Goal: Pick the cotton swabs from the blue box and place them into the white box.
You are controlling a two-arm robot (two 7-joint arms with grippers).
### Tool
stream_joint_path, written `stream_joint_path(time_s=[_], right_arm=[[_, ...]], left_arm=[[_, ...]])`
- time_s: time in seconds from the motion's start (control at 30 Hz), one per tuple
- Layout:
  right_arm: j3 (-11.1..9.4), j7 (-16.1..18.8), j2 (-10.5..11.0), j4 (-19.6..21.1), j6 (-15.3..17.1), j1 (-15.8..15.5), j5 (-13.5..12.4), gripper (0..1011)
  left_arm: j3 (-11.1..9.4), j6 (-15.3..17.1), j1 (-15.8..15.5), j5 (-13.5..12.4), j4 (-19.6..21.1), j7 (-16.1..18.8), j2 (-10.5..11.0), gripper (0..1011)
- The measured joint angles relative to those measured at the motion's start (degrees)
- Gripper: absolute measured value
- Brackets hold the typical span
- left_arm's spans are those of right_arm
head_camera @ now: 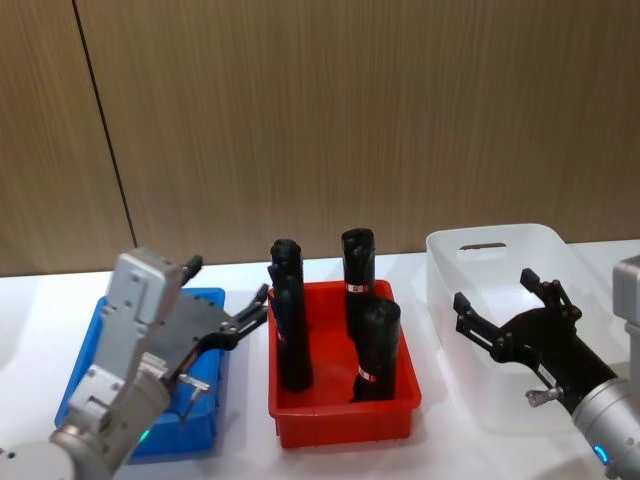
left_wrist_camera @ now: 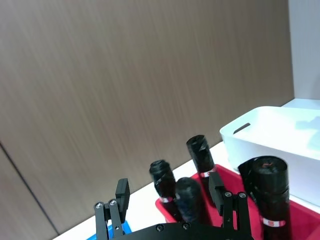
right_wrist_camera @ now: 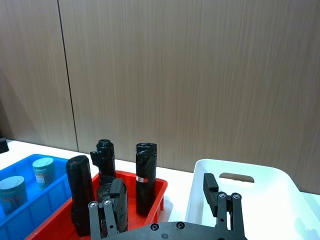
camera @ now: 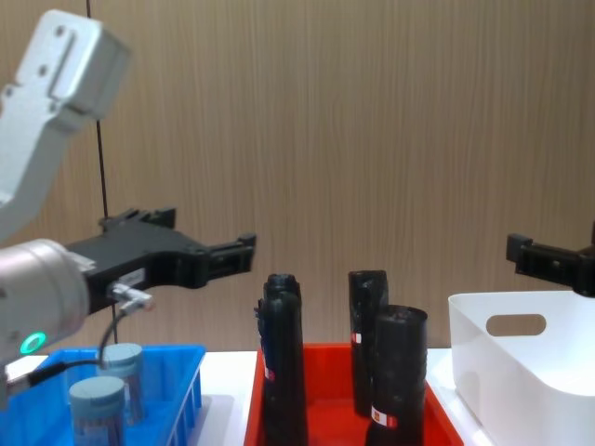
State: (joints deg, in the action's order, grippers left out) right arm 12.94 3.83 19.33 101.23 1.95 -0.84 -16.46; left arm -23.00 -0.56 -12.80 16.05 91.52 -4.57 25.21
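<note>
Doubly risking: lowering wide-jawed left gripper (camera: 209,229) off-centre, toppling cotton swabs (camera: 97,398) in blue box (camera: 190,398), or clipping black rolls (camera: 398,362); holding right gripper (head_camera: 495,290) spread by white box (camera: 521,376).

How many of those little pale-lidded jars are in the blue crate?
2, both standing in the blue box: the front jar nearest the robot, the rear jar just behind it. More may be hidden behind the box wall.

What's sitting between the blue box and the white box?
A red tray of black rolls stands between the blue box and the white box, in the head view.
</note>
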Motion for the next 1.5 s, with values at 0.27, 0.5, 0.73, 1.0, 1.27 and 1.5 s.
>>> stream_joint_path(time_s=[0.27,0.5,0.73,1.0,1.27,1.5], right_arm=[[0.0,0.0,0.0,0.0,0.0,0.0,0.0,1002],[0.0,0.0,0.0,0.0,0.0,0.0,0.0,1002],[0.0,0.0,0.0,0.0,0.0,0.0,0.0,1002],[0.0,0.0,0.0,0.0,0.0,0.0,0.0,1001],[0.0,0.0,0.0,0.0,0.0,0.0,0.0,1002],[0.0,0.0,0.0,0.0,0.0,0.0,0.0,1001]], left_arm=[[1.95,-0.11,1.91,4.74,0.13,1.48,2.32,1004],[3.85,0.76,4.01,10.09,0.43,4.25,4.51,1004],[5.02,2.27,5.1,13.43,0.01,6.38,5.51,1004],[5.89,5.11,5.03,15.76,-1.51,7.87,5.71,1004],[6.39,8.76,3.43,17.09,-4.4,7.87,5.03,1004],[6.54,11.65,1.28,17.3,-7.5,6.56,4.01,1004]])
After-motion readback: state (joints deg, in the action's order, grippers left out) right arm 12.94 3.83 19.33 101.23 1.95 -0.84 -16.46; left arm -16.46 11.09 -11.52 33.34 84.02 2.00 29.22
